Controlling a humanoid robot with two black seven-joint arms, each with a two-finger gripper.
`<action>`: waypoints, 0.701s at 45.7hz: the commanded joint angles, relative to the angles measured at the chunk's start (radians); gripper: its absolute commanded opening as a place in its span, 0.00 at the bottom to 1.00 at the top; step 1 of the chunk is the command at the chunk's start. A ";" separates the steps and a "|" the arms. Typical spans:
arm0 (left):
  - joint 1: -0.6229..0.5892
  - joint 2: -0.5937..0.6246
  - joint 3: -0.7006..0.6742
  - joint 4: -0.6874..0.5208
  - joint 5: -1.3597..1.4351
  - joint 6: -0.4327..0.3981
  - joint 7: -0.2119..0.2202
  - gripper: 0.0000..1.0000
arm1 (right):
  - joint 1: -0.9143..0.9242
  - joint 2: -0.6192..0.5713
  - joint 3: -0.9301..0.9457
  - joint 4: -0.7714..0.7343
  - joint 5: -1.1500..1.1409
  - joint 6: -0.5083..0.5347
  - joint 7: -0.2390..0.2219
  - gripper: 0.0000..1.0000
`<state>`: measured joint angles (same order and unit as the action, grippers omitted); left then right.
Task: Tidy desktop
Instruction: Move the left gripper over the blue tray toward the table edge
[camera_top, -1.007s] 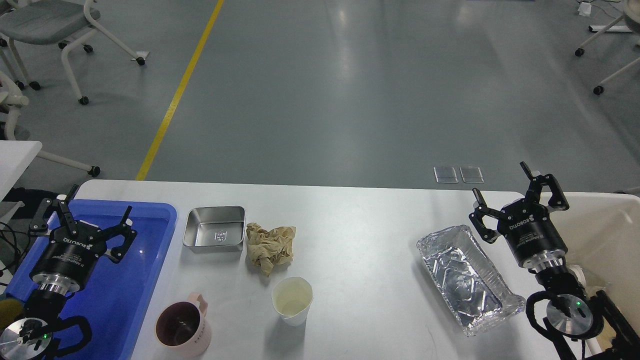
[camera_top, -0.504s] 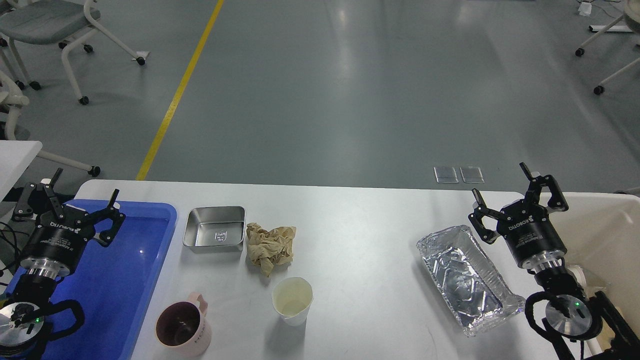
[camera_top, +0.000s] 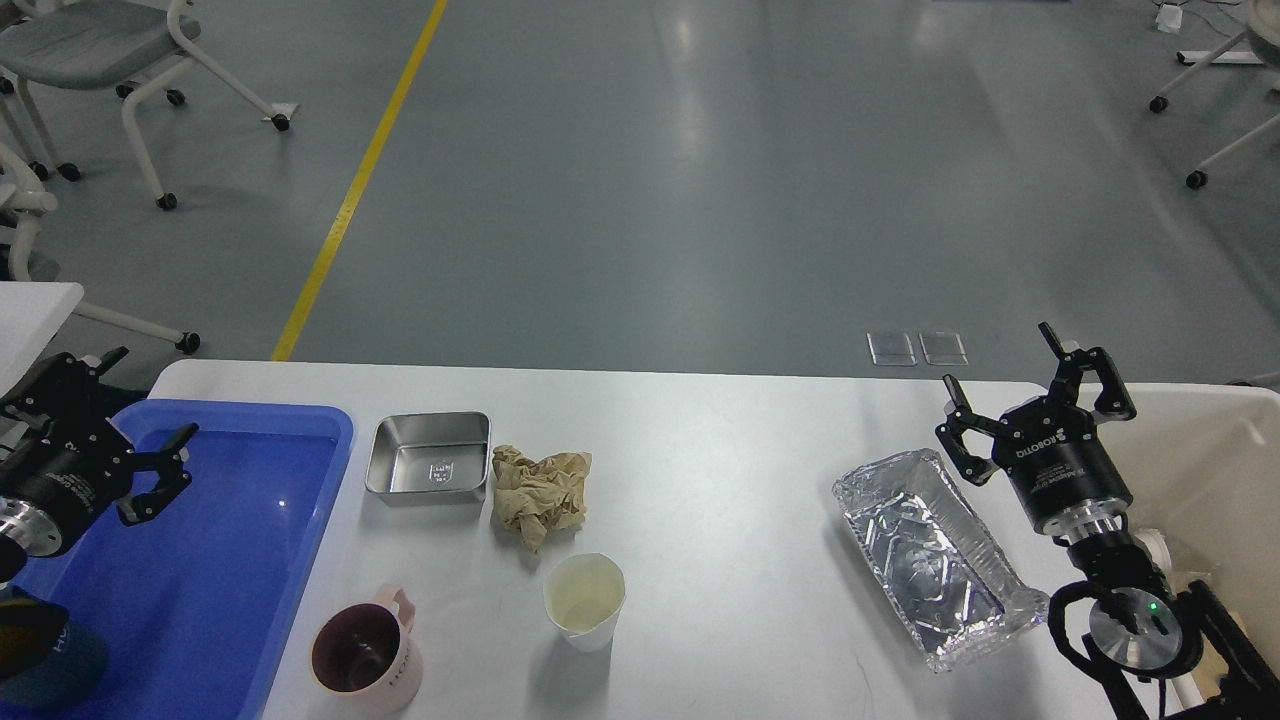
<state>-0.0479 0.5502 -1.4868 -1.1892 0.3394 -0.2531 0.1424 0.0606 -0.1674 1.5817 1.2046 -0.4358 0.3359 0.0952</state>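
The white desktop (camera_top: 720, 470) fills the lower view. On it stand a steel square tray (camera_top: 429, 459), a crumpled brown paper (camera_top: 539, 495), a white paper cup (camera_top: 584, 601), a pink mug (camera_top: 365, 665) and a foil loaf pan (camera_top: 935, 552). My left gripper (camera_top: 135, 395) is open and empty at the far left, over the blue tray's left edge. My right gripper (camera_top: 1000, 365) is open and empty, just behind and right of the foil pan.
A blue plastic tray (camera_top: 240, 560) lies at the left end of the desktop. A cream-white bin (camera_top: 1215, 450) stands at the right end. Wheeled chairs (camera_top: 90, 60) stand on the grey floor beyond, with a yellow floor line (camera_top: 360, 180).
My left arm has pulled back to the left, its gripper shifting from over the blue tray toward the view's edge. The right arm has barely moved. Nothing on the desktop has shifted.
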 joint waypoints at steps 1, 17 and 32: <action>0.005 0.080 0.048 -0.017 0.070 0.077 -0.007 0.98 | 0.001 0.000 0.000 0.000 -0.001 0.000 0.000 1.00; 0.057 0.235 0.068 -0.273 0.205 0.135 -0.010 0.98 | 0.012 -0.001 -0.003 -0.002 -0.001 0.000 0.000 1.00; 0.166 0.468 0.109 -0.340 0.234 0.124 -0.010 0.98 | 0.007 -0.008 -0.003 -0.005 -0.001 0.000 0.000 1.00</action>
<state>0.0875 0.9539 -1.3859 -1.5274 0.5576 -0.1274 0.1364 0.0695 -0.1771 1.5784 1.2002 -0.4372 0.3359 0.0952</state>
